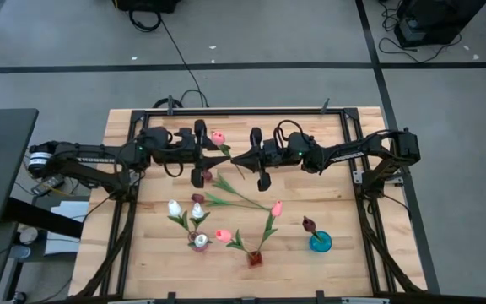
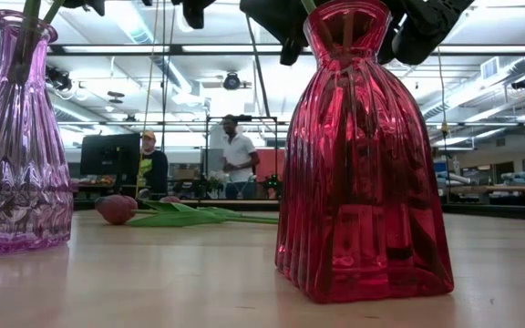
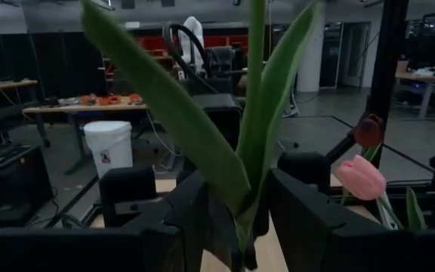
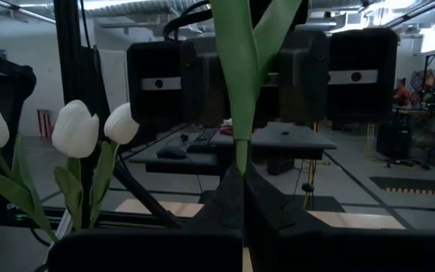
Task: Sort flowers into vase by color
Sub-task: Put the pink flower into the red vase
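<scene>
Both grippers meet over the table's middle at one pink tulip. My right gripper is shut on its stem. My left gripper is open, its fingers standing on either side of the green leaves without plainly touching them. Three white tulips stand in the purple vase. Two pink tulips stand in the red vase, and a maroon one in the teal vase. Two more maroon tulips lie on the table. My right gripper pinches the pink tulip's stem at its bare lower end, below the leaves, between its two fingers. The fingers lie across the stem. The tulip is lifted clear of the table, and its leaves pass between the left gripper's fingers.
A maroon tulip's head lies near the purple vase, and long green stems lie across the table's middle. The three vases stand along the near side. People stand in the room beyond the far edge.
</scene>
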{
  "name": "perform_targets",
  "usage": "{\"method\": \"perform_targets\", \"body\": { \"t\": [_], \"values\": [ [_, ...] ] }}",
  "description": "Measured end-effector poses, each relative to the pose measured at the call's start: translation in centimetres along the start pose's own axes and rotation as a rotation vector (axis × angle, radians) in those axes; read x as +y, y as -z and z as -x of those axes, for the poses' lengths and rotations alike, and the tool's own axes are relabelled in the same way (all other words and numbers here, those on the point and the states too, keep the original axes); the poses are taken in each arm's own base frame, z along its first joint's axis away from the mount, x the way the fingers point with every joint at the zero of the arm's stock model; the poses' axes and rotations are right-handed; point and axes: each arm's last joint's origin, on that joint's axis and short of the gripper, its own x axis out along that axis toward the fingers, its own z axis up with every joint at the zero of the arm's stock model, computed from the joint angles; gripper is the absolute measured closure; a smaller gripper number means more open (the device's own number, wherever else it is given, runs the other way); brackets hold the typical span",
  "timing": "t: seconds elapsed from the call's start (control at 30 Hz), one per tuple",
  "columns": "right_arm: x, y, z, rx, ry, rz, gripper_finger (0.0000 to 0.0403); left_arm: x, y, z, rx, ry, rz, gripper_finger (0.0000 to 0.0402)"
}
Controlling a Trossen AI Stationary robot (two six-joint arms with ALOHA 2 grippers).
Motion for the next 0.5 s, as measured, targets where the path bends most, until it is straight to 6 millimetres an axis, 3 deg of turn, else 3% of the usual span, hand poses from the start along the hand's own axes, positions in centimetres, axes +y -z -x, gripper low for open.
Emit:
{"method": "perform_targets", "body": {
  "t": [0.3,0.5],
  "values": [
    [0.06,0.06,0.0,0.007,-0.023,-0.003,0.0394,-0.09,-0.6,0.14,-0.052,0.029,0.007,0.0267],
    [0.06,0.1,0.0,0.01,-0.023,-0.004,0.0392,-0.11,-0.63,0.14,-0.055,0.034,0.028,0.0343]
  ]
}}
